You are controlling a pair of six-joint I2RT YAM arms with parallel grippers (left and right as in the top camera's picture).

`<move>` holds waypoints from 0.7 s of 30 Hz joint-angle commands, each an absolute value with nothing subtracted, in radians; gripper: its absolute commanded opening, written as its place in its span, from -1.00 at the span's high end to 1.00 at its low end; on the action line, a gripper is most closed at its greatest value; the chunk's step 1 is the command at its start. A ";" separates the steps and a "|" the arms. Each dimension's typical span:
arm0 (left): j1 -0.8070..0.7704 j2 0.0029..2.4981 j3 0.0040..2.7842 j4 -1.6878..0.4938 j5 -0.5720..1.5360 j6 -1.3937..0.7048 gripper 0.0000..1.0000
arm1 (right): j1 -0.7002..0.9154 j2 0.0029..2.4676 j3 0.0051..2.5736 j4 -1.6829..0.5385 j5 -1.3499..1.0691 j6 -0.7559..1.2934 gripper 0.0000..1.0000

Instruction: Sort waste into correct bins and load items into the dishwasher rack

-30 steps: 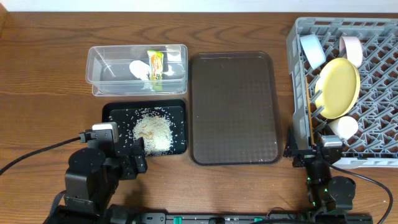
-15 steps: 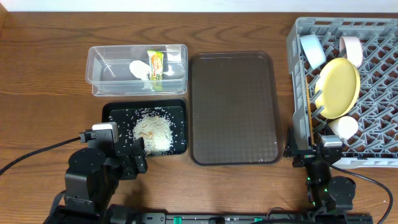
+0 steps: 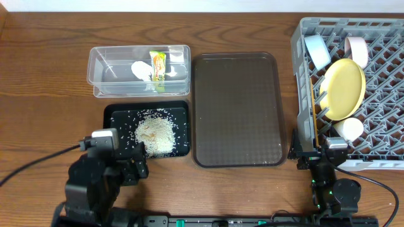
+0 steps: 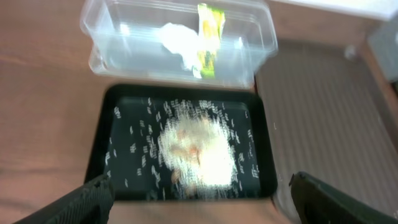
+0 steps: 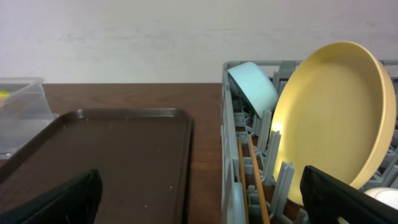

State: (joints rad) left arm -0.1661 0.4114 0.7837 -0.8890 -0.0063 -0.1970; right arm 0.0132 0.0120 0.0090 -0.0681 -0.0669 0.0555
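Near worktop (image 3: 38,75) edge: left end effector (image 4: 200,182), fingers apart, empty; black tray (image 3: 113,112) with rice (image 3: 156,133) lies just beyond it. Right end effector (image 5: 200,177), likewise apart, by dishwasher rack (image 3: 298,79) near-left corner.

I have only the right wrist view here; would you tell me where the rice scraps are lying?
Observer: The rice is heaped in the black tray, in front of the clear tub.
Operator: Thank you. And the wrapper and tissue?
Observer: Both are inside the clear tub, the wrapper just right of the tissue.
Operator: Is the white bowl racked?
Observer: Yes, the white bowl stands on edge at the rack's near side, just below the yellow plate.
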 commanded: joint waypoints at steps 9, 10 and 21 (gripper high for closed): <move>-0.086 0.055 0.266 -0.382 -0.018 -0.167 -0.86 | 0.028 0.007 0.006 -0.071 -0.054 0.047 -0.97; -0.082 0.035 0.234 -0.337 -0.018 -0.165 -0.86 | 0.028 0.007 0.006 -0.071 -0.054 0.047 -0.99; -0.074 0.002 0.004 0.024 0.041 0.047 -0.86 | 0.028 0.007 0.006 -0.071 -0.054 0.047 -0.98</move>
